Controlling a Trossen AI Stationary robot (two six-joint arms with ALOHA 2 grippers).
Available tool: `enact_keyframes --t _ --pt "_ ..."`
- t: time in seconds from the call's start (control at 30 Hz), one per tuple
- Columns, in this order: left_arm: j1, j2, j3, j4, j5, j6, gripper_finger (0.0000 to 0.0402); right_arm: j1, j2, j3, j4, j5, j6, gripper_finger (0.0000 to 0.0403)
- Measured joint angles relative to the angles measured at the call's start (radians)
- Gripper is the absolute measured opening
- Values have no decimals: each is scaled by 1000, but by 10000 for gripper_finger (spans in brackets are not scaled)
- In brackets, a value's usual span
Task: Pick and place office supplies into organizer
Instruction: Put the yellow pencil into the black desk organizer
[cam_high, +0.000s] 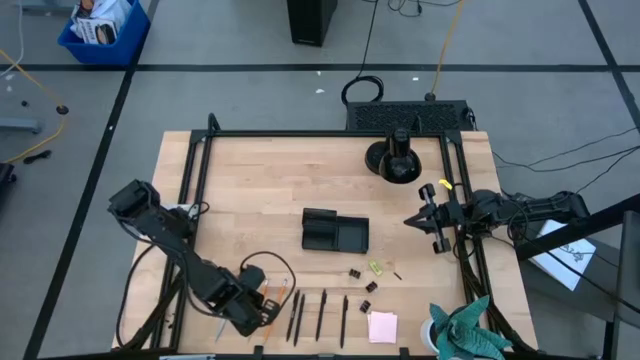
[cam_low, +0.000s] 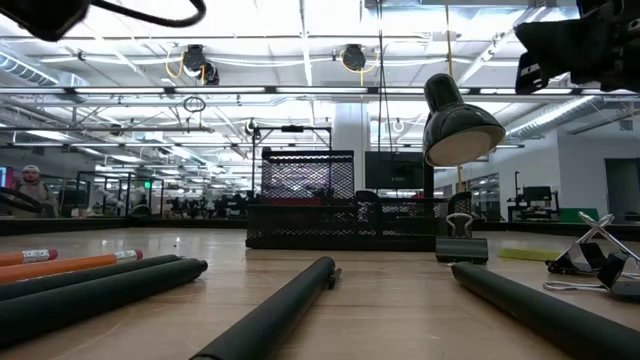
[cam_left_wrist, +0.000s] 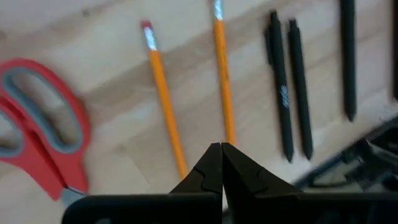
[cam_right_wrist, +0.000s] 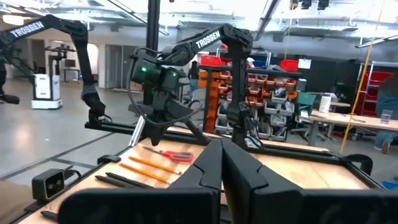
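The black organizer (cam_high: 335, 232) sits mid-table. Along the near edge lie the red-handled scissors (cam_left_wrist: 37, 137), two orange pencils (cam_left_wrist: 163, 99), several black pens (cam_high: 321, 313), a pink sticky-note pad (cam_high: 382, 326), small binder clips (cam_high: 355, 272) and a yellow-green piece (cam_high: 376, 267). My left gripper (cam_left_wrist: 221, 145) is shut and hovers over the pencils, its tips above one pencil's (cam_left_wrist: 224, 81) plain end. My right gripper (cam_high: 410, 220) is shut and held above the table, right of the organizer, pointing toward the left edge.
A round black stand base (cam_high: 393, 160) stands at the far right of the table. A teal-green potted plant stands at the near right corner. A black frame rail (cam_high: 190, 170) runs along the table's edges. Bare wood shows left of the organizer.
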Motion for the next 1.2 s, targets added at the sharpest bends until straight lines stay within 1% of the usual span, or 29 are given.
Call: enact_keyframes --t 0.17,0.27,0.33,0.5,0.63,0.7,0.8,0.93,1.07,1.13,1.2 --pt "35 -1 0 -52 0 29 5 0 0 0 0 -3 -1 0" --pt "55 -1 0 -50 2 42 5 0 0 0 0 -3 -10 0" --pt "70 4 0 -43 9 82 5 0 0 0 0 -3 -18 0" --pt "97 38 -1 -39 51 180 5 0 0 0 0 -3 -27 0" --pt "113 69 -1 -38 74 200 6 0 0 0 0 -2 -27 0" --pt "121 73 -1 -40 92 201 12 0 0 0 0 -2 -27 0" --pt "123 73 -1 -43 97 227 39 0 0 0 0 -1 -27 0" --pt "122 73 -1 -45 95 264 97 0 0 0 1 -1 -27 0" --pt "130 73 -1 -45 68 267 162 0 0 0 1 -1 -21 0" --pt "137 73 -1 -45 64 267 186 0 0 0 1 -1 -7 0" --pt "144 73 -1 -45 62 272 202 0 0 0 1 -1 -4 0"
